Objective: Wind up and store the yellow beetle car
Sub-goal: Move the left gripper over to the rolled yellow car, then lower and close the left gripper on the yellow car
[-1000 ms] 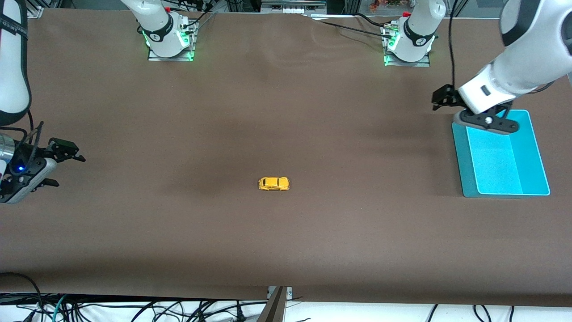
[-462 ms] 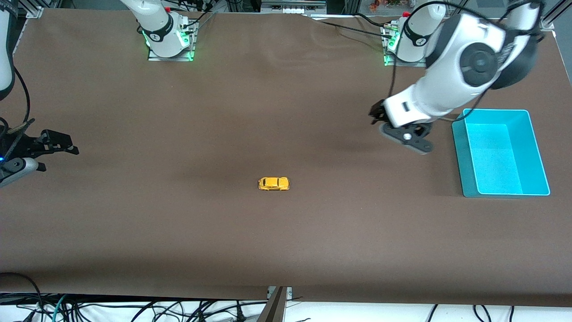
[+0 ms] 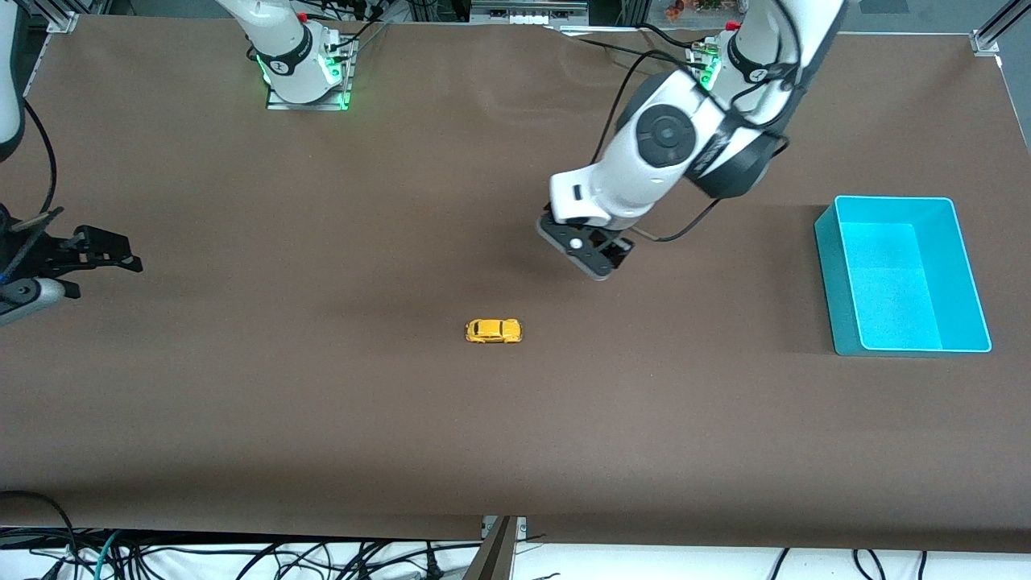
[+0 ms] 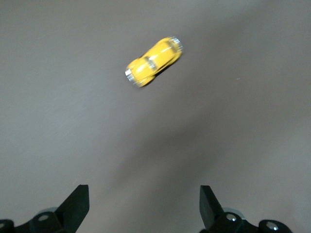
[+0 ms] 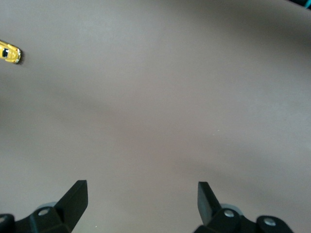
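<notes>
Yellow beetle car [image 3: 494, 331] sits on its wheels mid-counter [image 3: 322, 419], untouched; no readable writing on it. Left tool [image 4: 143, 206] hangs over bare counter near the car, fingers spread wide, nothing held. Right tool [image 5: 141, 204] waits at the right arm's end of the counter, fingers wide, empty. Cyan bin [image 3: 962, 266] stands at the left arm's end, well apart from the car.

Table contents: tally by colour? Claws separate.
Yellow: 1, the yellow beetle car, mid-table on its wheels
Cyan: 1, the bin at the left arm's end of the table
Black claws: 2, the left claw open over bare table, not yet over the car; the right claw open, waiting at the right arm's end
Total: 2 objects, 2 claws
</notes>
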